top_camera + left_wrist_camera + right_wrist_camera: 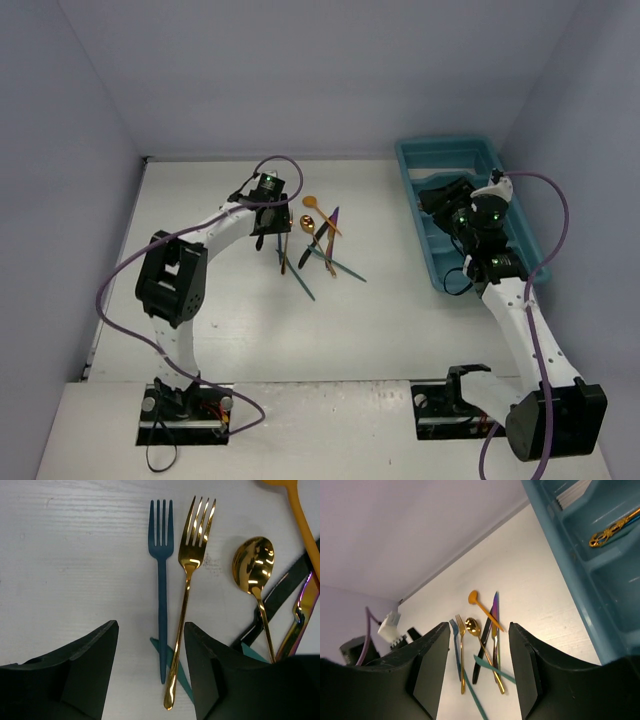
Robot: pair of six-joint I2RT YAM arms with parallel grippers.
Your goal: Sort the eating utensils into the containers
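Above blue fork [161, 555] and gold fork [190, 560], left hand [150, 627] half open, empty; right hand [479, 626] likewise, by tray [559, 545].

White table [400, 320], matte, faint grain. Teal-blue tray [445, 143] sits at the far right. Mid-table is a loose utensil cluster. Teal fork [161, 605] and gold fork [186, 605] lie side by side, tines the same way. Gold spoon [253, 565] is just beside them, bowl up. Orange spoon [473, 597], black knife [287, 582] and purple knife [495, 615] lie crossed (stacking order unclear). A teal piece [181, 677] runs under the gold fork's handle.
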